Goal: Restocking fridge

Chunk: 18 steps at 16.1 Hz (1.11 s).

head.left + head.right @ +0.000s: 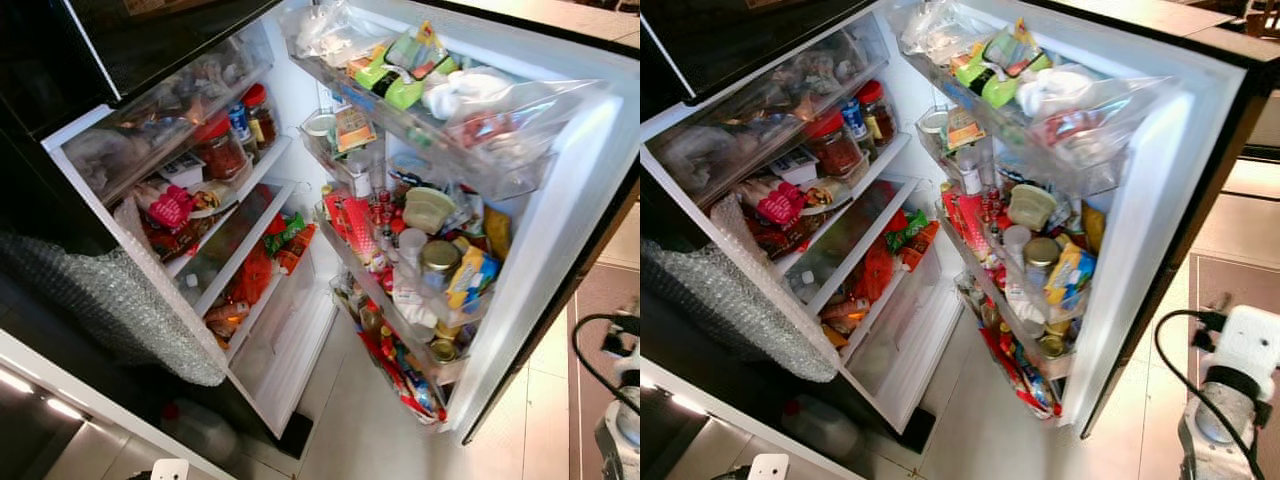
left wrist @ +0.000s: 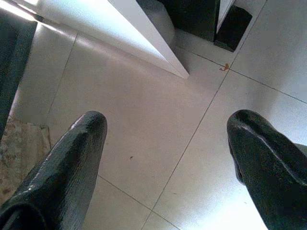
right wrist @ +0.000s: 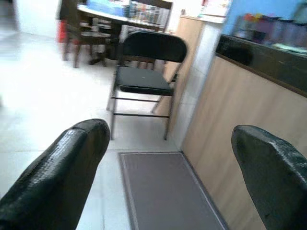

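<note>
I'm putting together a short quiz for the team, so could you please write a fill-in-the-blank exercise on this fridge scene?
1. The fridge door stands ____.
2. The jars on the upper shelf inside the fridge have ____ lids.
3. The left gripper is open and points down at the tiled ____.
4. Past the open right gripper stands a black folding ____.

Missing words: open; red; floor; chair

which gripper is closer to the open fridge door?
Right. The left gripper hangs open over floor tiles beside the corner of a white panel; the right gripper points toward a folding chair.
</note>
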Available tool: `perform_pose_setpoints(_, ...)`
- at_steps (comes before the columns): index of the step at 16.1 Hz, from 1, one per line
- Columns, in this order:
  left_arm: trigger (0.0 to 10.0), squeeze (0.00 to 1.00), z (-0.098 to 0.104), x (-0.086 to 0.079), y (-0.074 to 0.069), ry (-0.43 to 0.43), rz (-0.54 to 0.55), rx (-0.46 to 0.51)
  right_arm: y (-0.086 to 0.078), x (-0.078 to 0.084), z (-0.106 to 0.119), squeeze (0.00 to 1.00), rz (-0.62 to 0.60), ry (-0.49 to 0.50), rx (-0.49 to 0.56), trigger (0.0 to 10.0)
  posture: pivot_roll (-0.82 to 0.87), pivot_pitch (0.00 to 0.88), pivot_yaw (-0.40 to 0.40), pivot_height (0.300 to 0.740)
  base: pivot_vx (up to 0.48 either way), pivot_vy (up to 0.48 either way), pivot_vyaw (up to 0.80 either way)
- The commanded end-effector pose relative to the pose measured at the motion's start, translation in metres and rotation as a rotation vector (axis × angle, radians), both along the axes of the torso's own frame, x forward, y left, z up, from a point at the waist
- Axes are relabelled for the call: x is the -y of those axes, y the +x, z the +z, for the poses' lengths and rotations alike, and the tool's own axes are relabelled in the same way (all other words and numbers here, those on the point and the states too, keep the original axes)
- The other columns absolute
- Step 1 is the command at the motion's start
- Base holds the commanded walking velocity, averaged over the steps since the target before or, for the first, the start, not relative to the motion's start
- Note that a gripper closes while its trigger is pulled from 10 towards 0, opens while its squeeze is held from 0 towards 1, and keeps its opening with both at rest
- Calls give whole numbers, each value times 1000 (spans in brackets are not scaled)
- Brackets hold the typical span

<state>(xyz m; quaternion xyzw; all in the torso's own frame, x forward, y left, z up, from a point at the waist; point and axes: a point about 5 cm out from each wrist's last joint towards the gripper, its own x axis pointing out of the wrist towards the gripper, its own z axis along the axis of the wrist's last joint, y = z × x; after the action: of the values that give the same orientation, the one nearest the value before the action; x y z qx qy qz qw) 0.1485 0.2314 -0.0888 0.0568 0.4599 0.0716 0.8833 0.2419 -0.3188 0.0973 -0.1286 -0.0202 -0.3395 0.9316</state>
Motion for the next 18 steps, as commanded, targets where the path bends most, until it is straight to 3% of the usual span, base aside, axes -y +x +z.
perform_pose_setpoints(1,10000,0,0,-9,-4,20,-3,-21,4,-11,2,0,87,-2,-4,10000,-90,26,150,740,0,0,0)
perform_pose_setpoints(6,10000,0,1,-9,-2,18,-18,-18,12,-58,12,0,441,19,-2,10000,-88,34,151,740,0,0,0)
perform_pose_setpoints(9,10000,0,1,-9,-2,21,-37,-20,6,-98,16,0,774,42,-56,10000,-90,37,154,740,0,0,0)
perform_pose_setpoints(10,10000,0,1,-9,-2,24,-36,-20,2,-117,19,0,938,45,-94,10000,-93,38,153,740,0,0,0)
perform_pose_setpoints(13,10000,0,1,-8,-1,23,-32,-18,0,-155,28,0,1189,80,-135,10000,-89,38,147,740,0,0,0)
perform_pose_setpoints(16,10000,0,1,-7,-1,18,-28,-15,-3,-173,27,0,1321,109,-178,10000,-77,38,135,740,0,0,0)
perform_pose_setpoints(18,10000,0,1,-6,-1,16,-24,-14,-4,-168,24,0,1309,119,-202,10000,-76,38,128,740,0,0,0)
